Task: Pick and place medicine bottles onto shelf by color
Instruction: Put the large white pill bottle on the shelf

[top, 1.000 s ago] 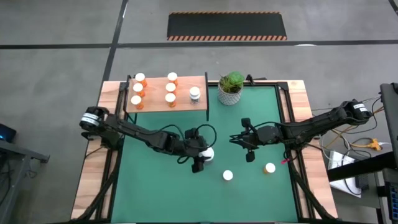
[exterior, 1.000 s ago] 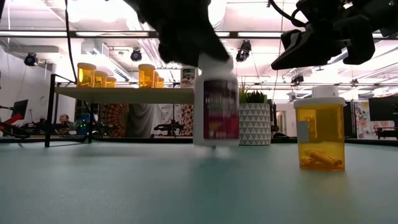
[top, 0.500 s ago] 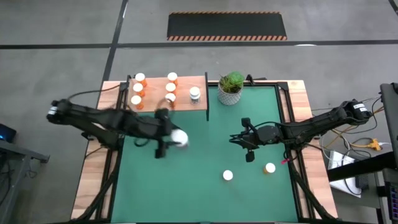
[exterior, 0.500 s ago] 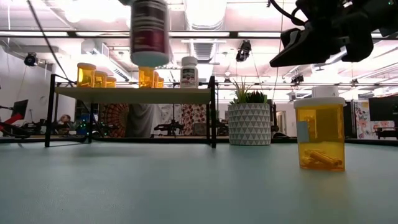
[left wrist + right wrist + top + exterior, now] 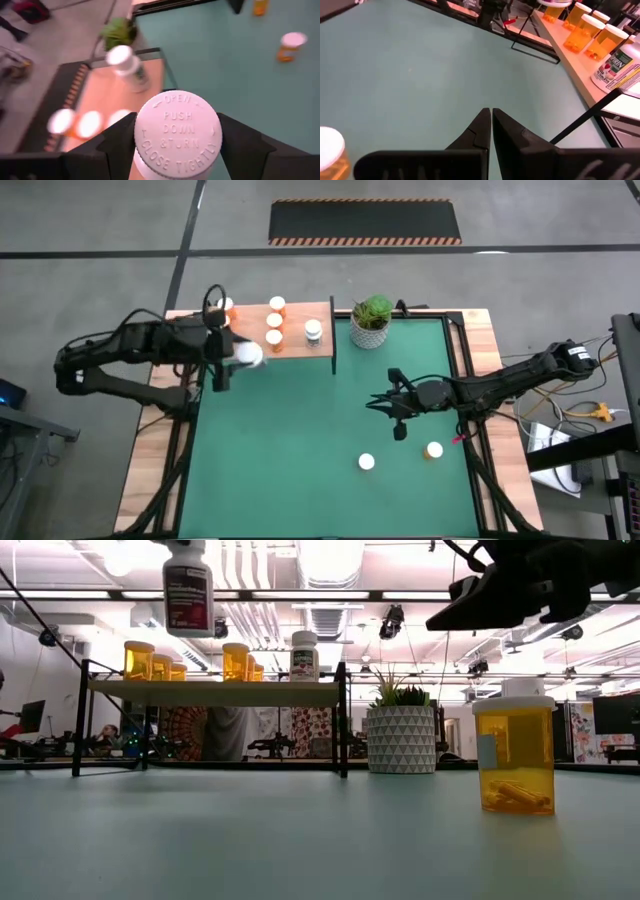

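My left gripper [image 5: 238, 353] holds a white medicine bottle [image 5: 250, 353] with a white cap and red label, high over the near edge of the wooden shelf [image 5: 298, 345]. On the shelf stand several orange bottles [image 5: 274, 321] and one white bottle [image 5: 313, 330]. Two orange white-capped bottles [image 5: 367, 463] [image 5: 433, 450] stand upright on the green mat. My right gripper [image 5: 380, 404] hovers shut over the mat's right half, holding nothing. My left gripper pinches the white bottle just under its cap [image 5: 177, 132], one finger [image 5: 117, 147] on each side. The fingers come from the table's left side, slanting down. The bottle [image 5: 188, 590] hangs upright, lifted clear, higher than the shelf top.
A potted green plant [image 5: 372, 320] stands right of the shelf at the mat's far edge. The shelf's black post [image 5: 342, 720] stands at its right end. The mat's middle and near left [image 5: 270, 460] are bare green.
My left gripper has carried the white bottle from the mat's middle up and toward the far left, to the shelf's near edge. The bottle has risen from mat height to above the shelf top, staying upright.
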Controlling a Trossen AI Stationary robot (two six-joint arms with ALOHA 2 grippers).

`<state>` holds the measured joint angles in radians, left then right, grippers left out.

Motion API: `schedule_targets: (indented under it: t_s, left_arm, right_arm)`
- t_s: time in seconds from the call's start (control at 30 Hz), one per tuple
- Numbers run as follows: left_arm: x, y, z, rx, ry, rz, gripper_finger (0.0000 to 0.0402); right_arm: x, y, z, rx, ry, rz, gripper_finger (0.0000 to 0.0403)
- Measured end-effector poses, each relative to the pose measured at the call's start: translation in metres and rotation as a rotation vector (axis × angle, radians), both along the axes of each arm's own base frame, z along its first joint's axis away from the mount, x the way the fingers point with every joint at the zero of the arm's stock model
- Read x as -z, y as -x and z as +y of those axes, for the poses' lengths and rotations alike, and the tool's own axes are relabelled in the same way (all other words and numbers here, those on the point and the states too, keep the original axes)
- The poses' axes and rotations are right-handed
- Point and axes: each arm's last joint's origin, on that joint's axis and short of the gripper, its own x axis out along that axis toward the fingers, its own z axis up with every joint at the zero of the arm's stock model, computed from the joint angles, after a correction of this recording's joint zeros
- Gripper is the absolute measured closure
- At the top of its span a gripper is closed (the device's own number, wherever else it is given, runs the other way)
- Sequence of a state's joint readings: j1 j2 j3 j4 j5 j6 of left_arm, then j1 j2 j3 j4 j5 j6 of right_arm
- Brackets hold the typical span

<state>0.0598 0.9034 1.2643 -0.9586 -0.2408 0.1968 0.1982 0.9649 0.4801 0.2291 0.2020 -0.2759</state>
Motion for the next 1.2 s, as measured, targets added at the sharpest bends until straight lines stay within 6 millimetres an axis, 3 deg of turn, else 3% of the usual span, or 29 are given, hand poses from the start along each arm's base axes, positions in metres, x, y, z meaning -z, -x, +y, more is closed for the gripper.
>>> schedule_targets:
  t_s: [0.47, 0.73, 1.2]
  left_arm:
    - [0.015, -0.008, 0.054, -0.085, -0.098, 0.226, 0.0178]
    - [0.021, -0.005, 0.077, -0.129, -0.060, 0.260, 0.0178]
    - [0.026, -0.010, 0.089, -0.120, -0.002, 0.258, 0.0178]
  right_arm:
    - [0.000, -0.001, 0.000, 0.024, -0.072, -0.011, 0.0392]
    - [0.000, -0.001, 0.000, 0.030, -0.086, -0.011, 0.0392]
    - [0.000, -0.001, 0.000, 0.033, -0.097, -0.011, 0.0392]
